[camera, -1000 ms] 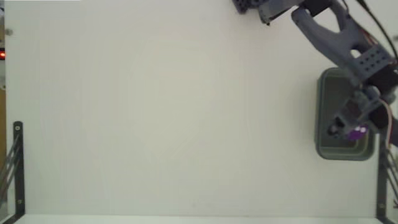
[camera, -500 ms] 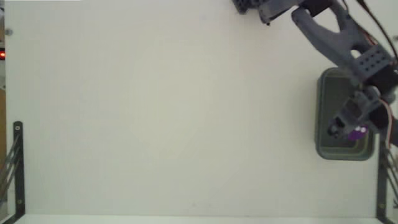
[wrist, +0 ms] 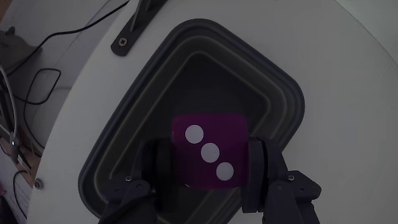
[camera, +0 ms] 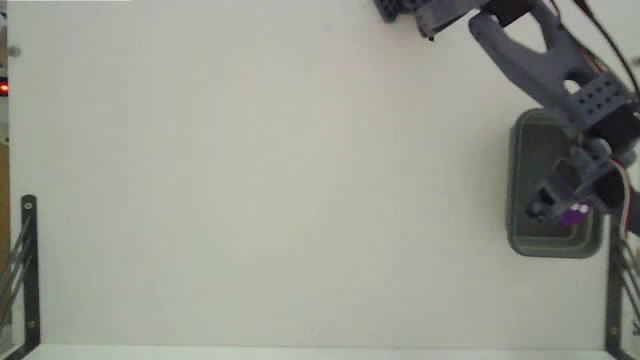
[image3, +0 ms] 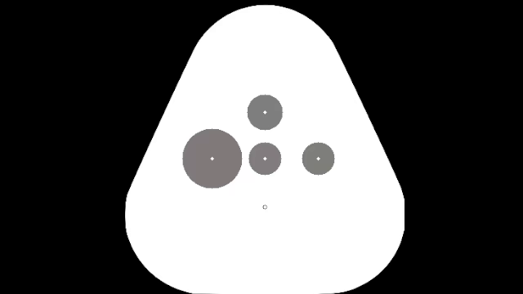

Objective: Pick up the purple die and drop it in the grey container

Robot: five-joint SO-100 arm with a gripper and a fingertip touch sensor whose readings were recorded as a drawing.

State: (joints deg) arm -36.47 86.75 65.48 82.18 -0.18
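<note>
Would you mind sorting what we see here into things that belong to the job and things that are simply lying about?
Part of the job:
- purple die, clamped in the tool with three white dots facing the wrist camera
- grey container, directly beneath the die

Just lying about:
- black metal bracket on the table beside the container
- black cables off the table edge

No legible text, label or number anywhere
</note>
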